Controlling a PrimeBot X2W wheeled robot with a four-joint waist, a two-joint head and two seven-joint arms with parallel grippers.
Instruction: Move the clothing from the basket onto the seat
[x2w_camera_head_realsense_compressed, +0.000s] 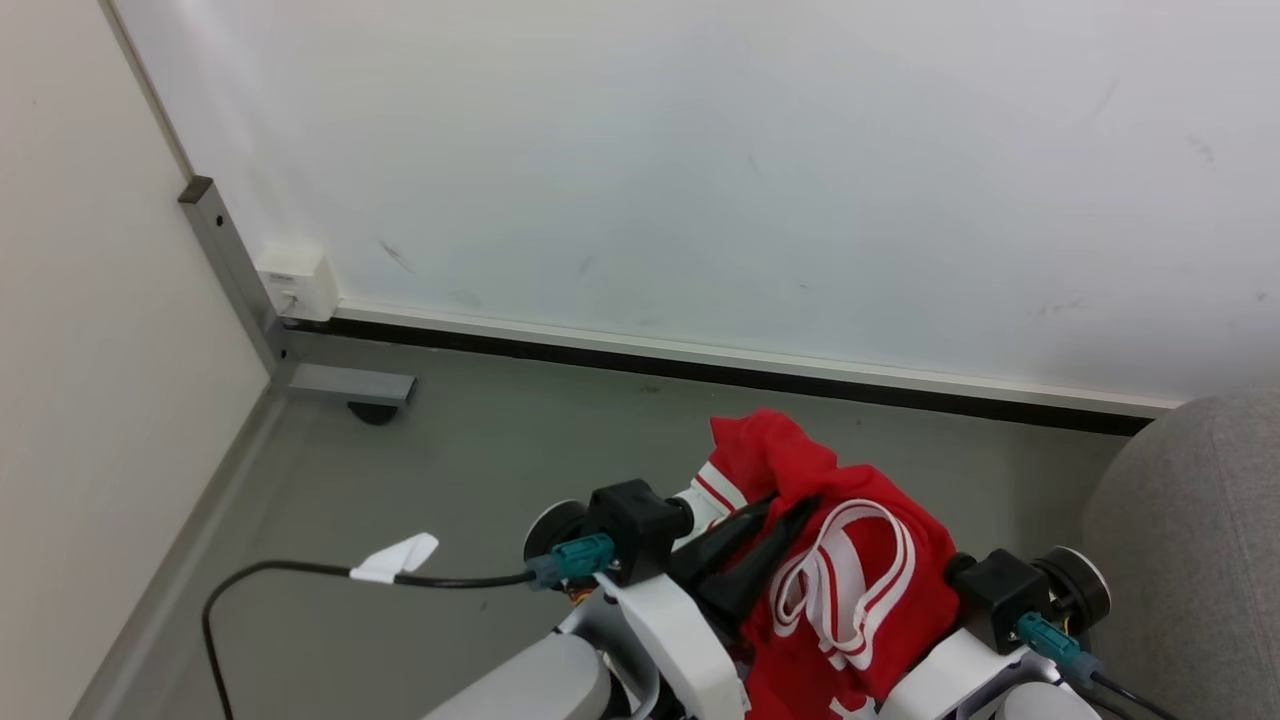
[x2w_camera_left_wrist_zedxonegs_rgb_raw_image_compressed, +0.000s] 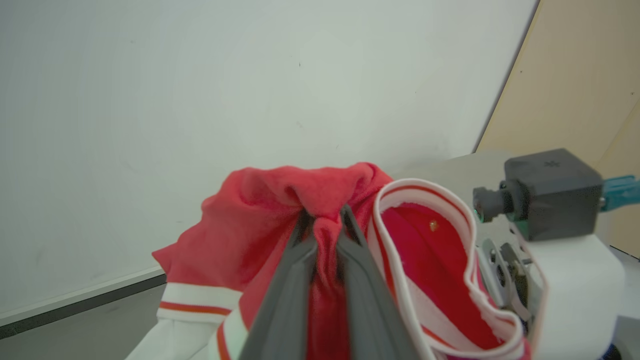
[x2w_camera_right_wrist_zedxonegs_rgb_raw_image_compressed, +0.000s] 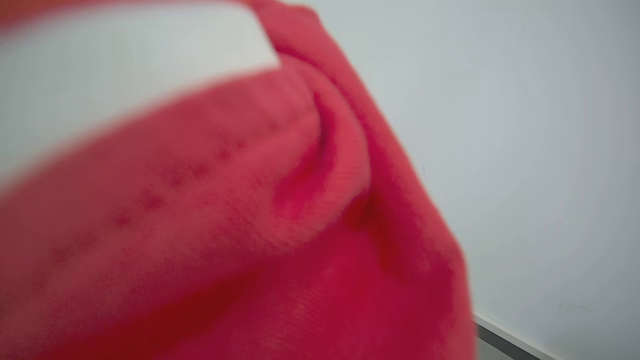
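The bright red clothing (x2w_camera_head_realsense_compressed: 850, 590), with white striped trim, hangs bunched above the grey floor between my two arms. My left gripper (x2w_camera_head_realsense_compressed: 795, 503) is shut on a fold of it; in the left wrist view the dark fingers (x2w_camera_left_wrist_zedxonegs_rgb_raw_image_compressed: 350, 260) pinch red fabric (x2w_camera_left_wrist_zedxonegs_rgb_raw_image_compressed: 260, 220) at the left gripper (x2w_camera_left_wrist_zedxonegs_rgb_raw_image_compressed: 324, 216). My right wrist block (x2w_camera_head_realsense_compressed: 1005, 590) sits against the cloth's right side, with its fingers buried under it. Blurred red clothing (x2w_camera_right_wrist_zedxonegs_rgb_raw_image_compressed: 225, 225) covers the right wrist view. The grey seat (x2w_camera_head_realsense_compressed: 1190, 560) is at the right edge. The basket is out of view.
A white wall with a dark baseboard (x2w_camera_head_realsense_compressed: 760, 375) runs behind. A grey metal post and foot (x2w_camera_head_realsense_compressed: 345, 385) and a white wall box (x2w_camera_head_realsense_compressed: 297, 280) stand at the left corner. A black cable with a white tag (x2w_camera_head_realsense_compressed: 395, 560) trails over the floor.
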